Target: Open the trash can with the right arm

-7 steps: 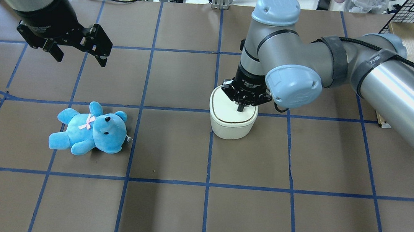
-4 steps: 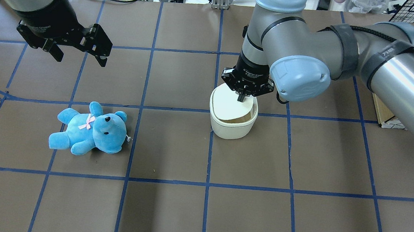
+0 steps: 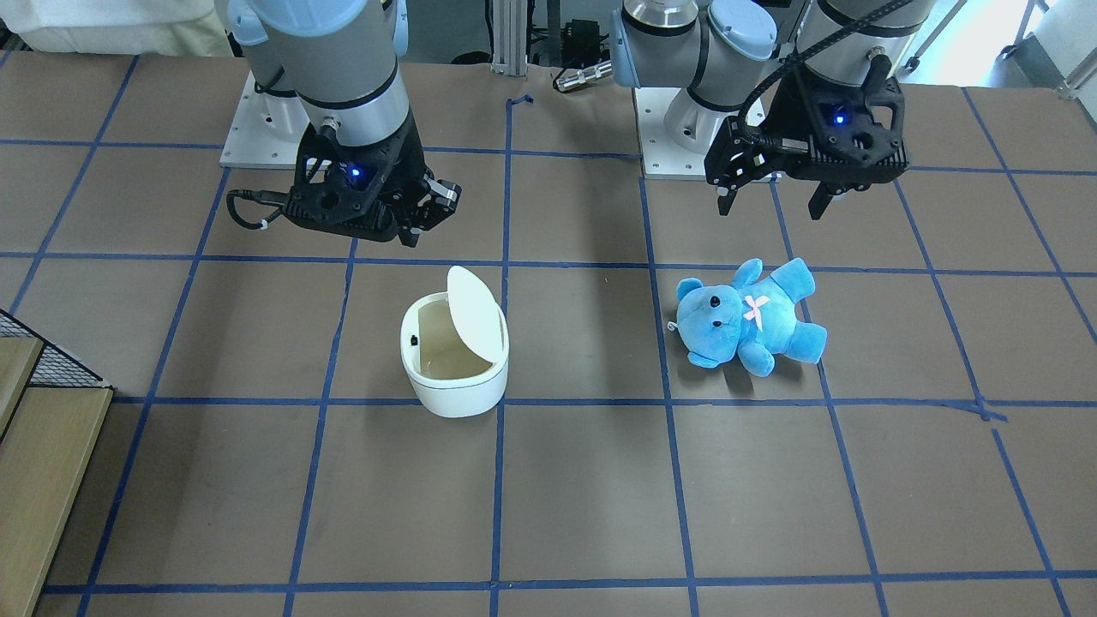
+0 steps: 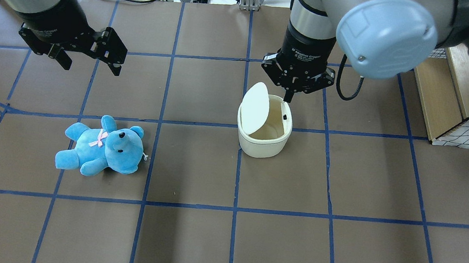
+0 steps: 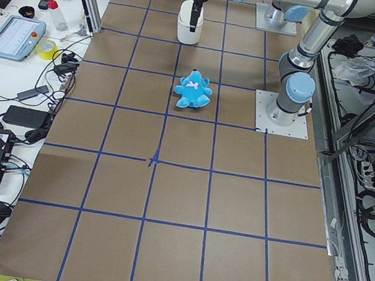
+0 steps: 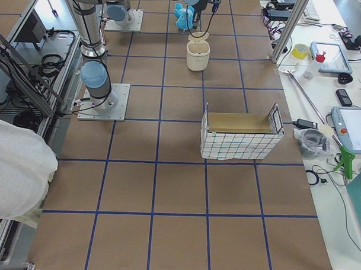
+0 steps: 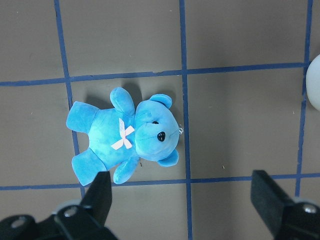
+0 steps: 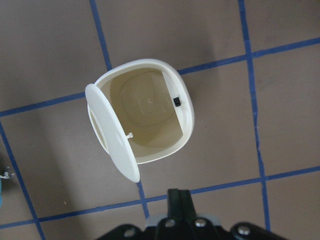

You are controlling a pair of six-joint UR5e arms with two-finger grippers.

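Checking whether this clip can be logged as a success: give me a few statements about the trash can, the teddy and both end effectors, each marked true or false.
1. The trash can has its lid tipped up, with the beige inside showing. True.
2. The right end effector grips the lid. False: its fingers are shut on nothing, and it is raised clear of the can.
3. The blue teddy bear lies inside the trash can. False: it lies on the table, well apart from the can.
4. The left end effector is open and holds nothing. True.
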